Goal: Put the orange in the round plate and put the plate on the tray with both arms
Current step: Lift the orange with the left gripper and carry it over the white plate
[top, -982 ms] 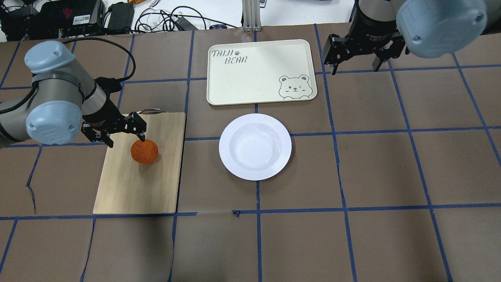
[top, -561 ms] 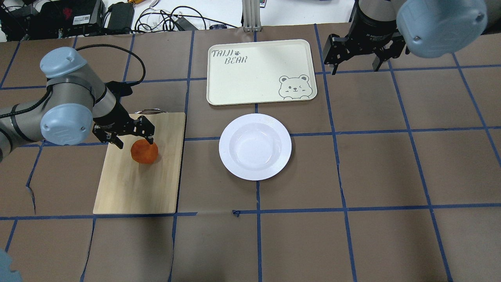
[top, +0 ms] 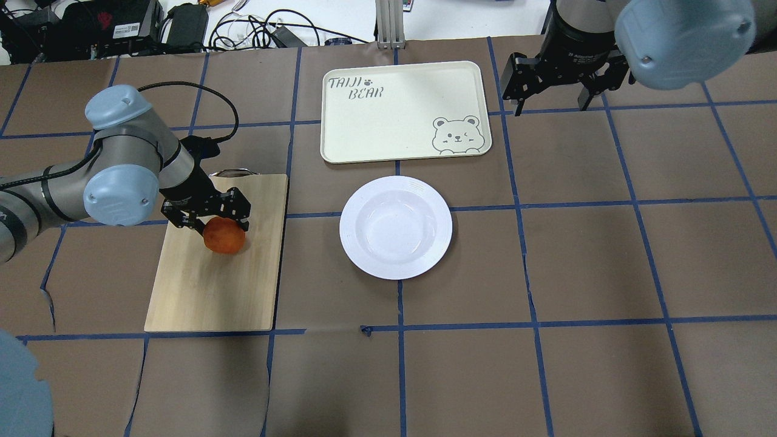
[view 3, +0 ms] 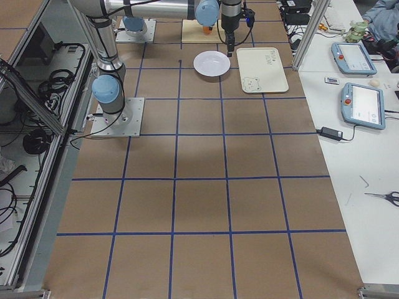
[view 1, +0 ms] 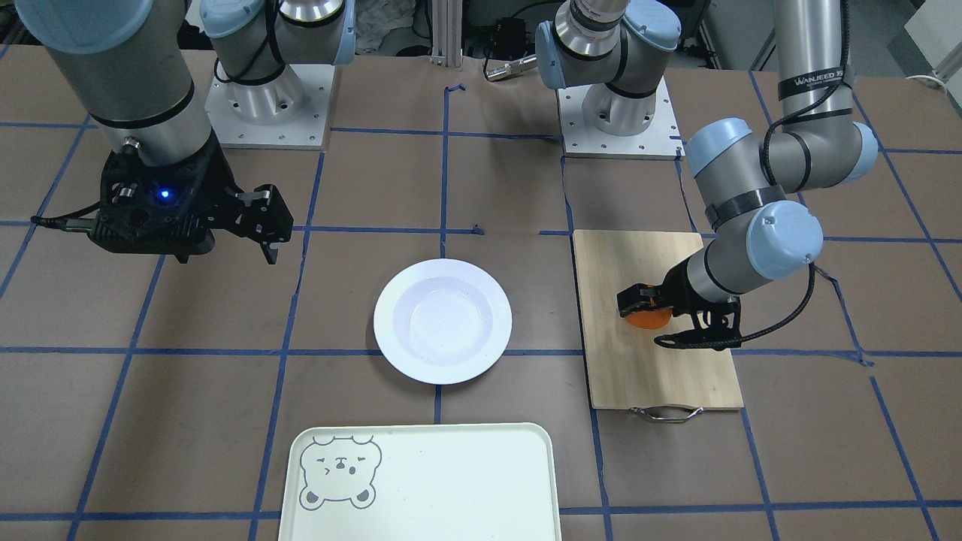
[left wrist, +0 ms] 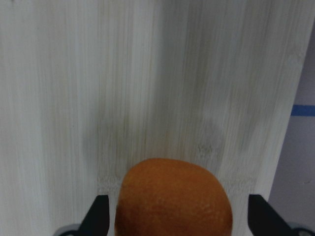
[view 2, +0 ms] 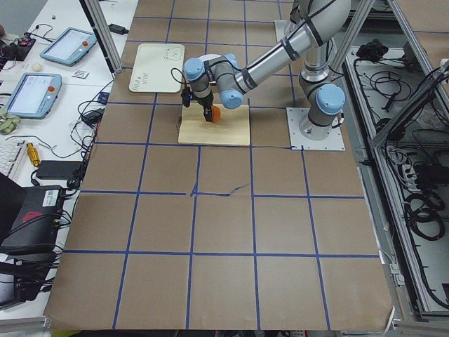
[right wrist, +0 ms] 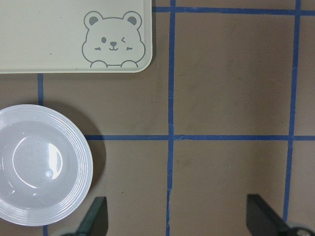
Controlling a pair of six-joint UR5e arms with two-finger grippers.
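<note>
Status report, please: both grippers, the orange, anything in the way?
Left gripper open, jaws astride the orange on the cutting board. Right gripper open, hovering beside the tray. Nothing between orange and round plate.

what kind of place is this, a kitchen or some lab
Most likely a robotics lab, not a kitchen: a left arm and right arm bolted to a table with a blue tape grid, teach pendants on the side bench, and cables at the table's far edge.
</note>
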